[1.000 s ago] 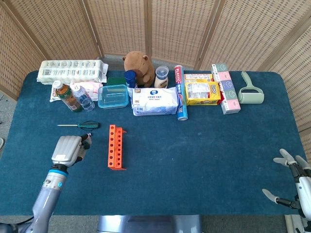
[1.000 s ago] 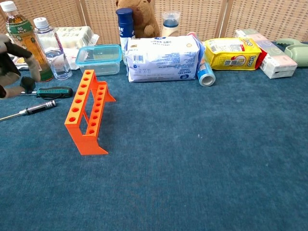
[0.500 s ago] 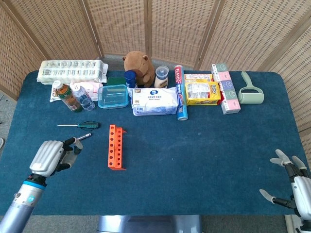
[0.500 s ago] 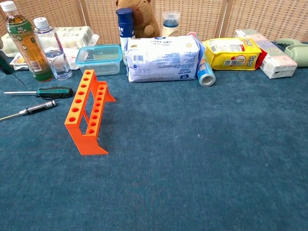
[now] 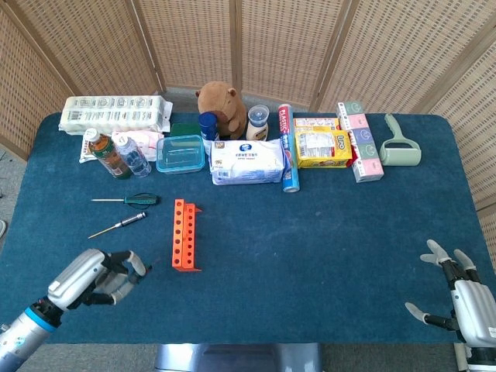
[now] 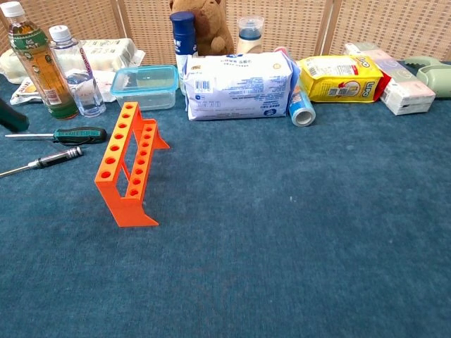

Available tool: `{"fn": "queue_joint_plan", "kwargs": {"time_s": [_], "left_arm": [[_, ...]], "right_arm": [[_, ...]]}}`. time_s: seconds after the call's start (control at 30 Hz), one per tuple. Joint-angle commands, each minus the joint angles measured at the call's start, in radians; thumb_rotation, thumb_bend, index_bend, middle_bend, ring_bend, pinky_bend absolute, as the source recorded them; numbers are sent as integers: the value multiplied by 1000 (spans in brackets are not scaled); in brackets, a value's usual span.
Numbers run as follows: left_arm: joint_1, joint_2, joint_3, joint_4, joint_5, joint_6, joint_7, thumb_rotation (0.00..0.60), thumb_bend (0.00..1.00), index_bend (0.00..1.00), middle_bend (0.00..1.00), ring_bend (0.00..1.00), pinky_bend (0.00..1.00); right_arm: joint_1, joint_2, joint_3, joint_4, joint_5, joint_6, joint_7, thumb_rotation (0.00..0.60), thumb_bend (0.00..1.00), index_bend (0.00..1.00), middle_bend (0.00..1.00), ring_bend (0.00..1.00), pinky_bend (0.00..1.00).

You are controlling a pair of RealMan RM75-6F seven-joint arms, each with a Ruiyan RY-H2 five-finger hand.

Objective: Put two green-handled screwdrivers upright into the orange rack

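Note:
The orange rack (image 5: 183, 233) (image 6: 127, 165) stands empty on the blue cloth, left of centre. One green-handled screwdriver (image 5: 139, 199) (image 6: 79, 134) lies flat just left of its far end. My left hand (image 5: 97, 277) is near the front edge, left of the rack, with its fingers curled around a dark green handle. In the chest view only that handle's end (image 6: 10, 116) shows at the left border. My right hand (image 5: 457, 298) hovers at the front right corner, fingers spread, holding nothing.
A slim black-handled screwdriver (image 5: 120, 225) (image 6: 46, 160) lies between the green one and my left hand. Bottles (image 6: 67, 67), a clear box (image 6: 146, 86), a wipes pack (image 6: 239, 86), a can (image 6: 301, 107) and cartons line the back.
My left hand has drawn back toward the front edge and away from the screwdrivers, uncovering the slim black-handled one. My right hand has sunk slightly and shifted a little left.

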Motion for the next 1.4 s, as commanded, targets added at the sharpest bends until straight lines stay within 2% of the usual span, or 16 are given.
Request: {"fn": "queue_joint_plan", "kwargs": {"time_s": [0.03,0.57,1.0,1.4], "left_arm": [[-21,17,27,35,65,-14,-67,600,447,538,889,802,827],[-51,-30,-1,25,-5,-51,-40,600,446,538,889,801,828],[-114,-47,-41,54,-97,-121,-155,600,447,538,889,802,828],[-144,-57,-44,80,-92,-153,-234,600,447,538,889,802,828]], "right_arm": [[-1,1,0,1,-1,5,4,600,115,70,281,261,17],[-4,14,0,5,-1,11,30,600,115,70,281,261,17],[-6,19,-1,6,-1,16,40,600,115,70,281,262,17],[-7,22,-1,5,0,17,45,600,115,70,281,261,17]]}}
